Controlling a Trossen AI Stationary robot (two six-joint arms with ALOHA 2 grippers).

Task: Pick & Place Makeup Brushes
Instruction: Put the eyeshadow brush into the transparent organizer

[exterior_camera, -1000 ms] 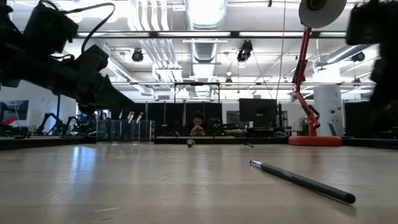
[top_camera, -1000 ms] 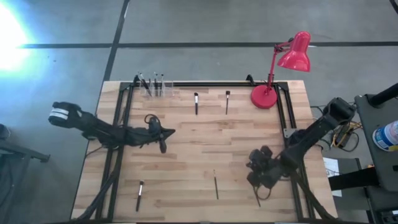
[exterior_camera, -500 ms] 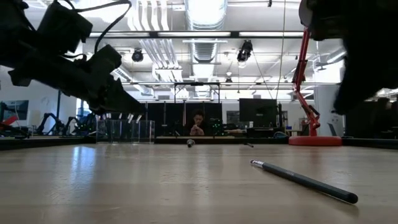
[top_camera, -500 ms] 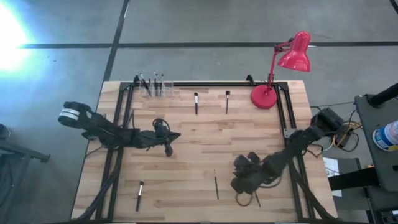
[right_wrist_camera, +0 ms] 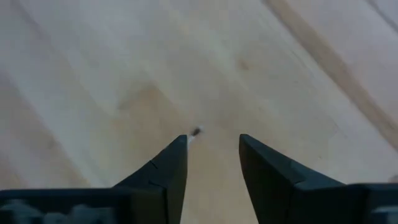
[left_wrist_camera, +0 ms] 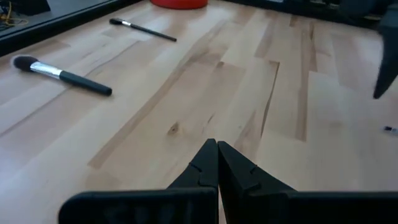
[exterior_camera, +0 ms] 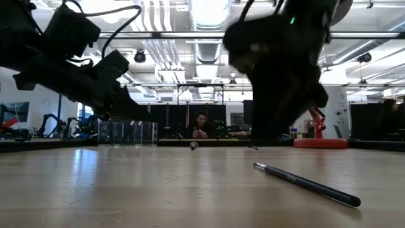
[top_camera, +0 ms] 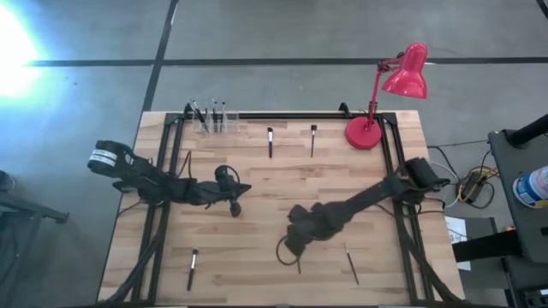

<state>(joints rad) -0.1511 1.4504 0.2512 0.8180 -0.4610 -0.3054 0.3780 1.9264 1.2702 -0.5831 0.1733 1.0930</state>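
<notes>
Five loose makeup brushes on the table (top_camera: 257,184) by my count. Two lie far-centre (top_camera: 270,142) (top_camera: 313,139), one near-left (top_camera: 192,268), one near-right (top_camera: 351,263). The last (top_camera: 298,265) is near-centre, mostly hidden under the right gripper (top_camera: 289,248). More brushes stand in the clear holder (top_camera: 211,118) at the far-left corner, so I judge that's the drop spot. The red lamp (top_camera: 366,131) sits far-right, well apart from the work.

Step in hand, as I read it: R arm is reaching over the near-centre brush to pick it. To do it well:
- Centre the thin handle between the fingers before closing. In the right wrist view only a small dark speck (right_wrist_camera: 194,131) shows, just beside one finger (right_wrist_camera: 166,171). It's prob. the brush tip, can't be sure. That looks off-centre, so I'd nudge sideways first.
- Turn the wrist so the jaws cross the handle, not run along it.
- Go low enough to get round the stick w/o digging into the wood.
- Grab mid-handle, not the bristles, so it hangs level for the carry.

Right gripper (right_wrist_camera: 213,149): fingers spread apart with bare wood between them. It holds nothing, and I can't tell if it touches the tabletop. Left gripper (top_camera: 233,205): fingers pressed together and empty, hovering left of centre above the wood. The left wrist view (left_wrist_camera: 217,163) confirms this and looks toward the two far brushes.
</notes>
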